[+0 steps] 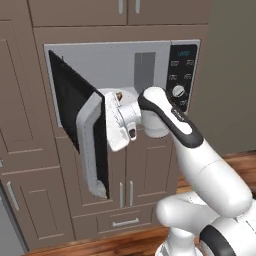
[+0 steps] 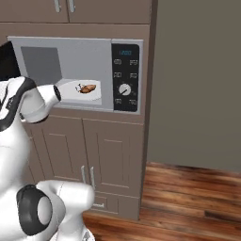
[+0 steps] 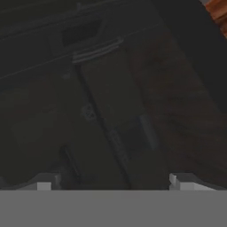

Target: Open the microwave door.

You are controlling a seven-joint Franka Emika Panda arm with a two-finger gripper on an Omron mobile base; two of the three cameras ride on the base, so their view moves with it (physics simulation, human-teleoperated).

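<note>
The microwave door [image 1: 70, 102], a black glass panel, stands swung wide out to the left on its left hinge. Its thick silver bar handle [image 1: 90, 145] runs down the free edge nearest me. My gripper [image 1: 111, 125] sits just right of that edge, pressed close to the door's inner face. In the hand view the fingertips [image 3: 44, 182] rise far apart with nothing between them, so the gripper [image 3: 114, 182] is open. Beyond them, the lower cabinets show dimly through the dark glass [image 3: 111, 111]. The open cavity [image 2: 66, 70] holds a white plate with food [image 2: 85, 89].
The black control panel [image 2: 126, 77] with its knob is at the microwave's right. Brown cabinet doors [image 1: 145, 170] and a drawer [image 1: 125, 222] lie below, with tall cabinets [image 1: 20, 125] at left. A plain wall [image 2: 197, 84] and wooden floor [image 2: 188, 197] lie to the right.
</note>
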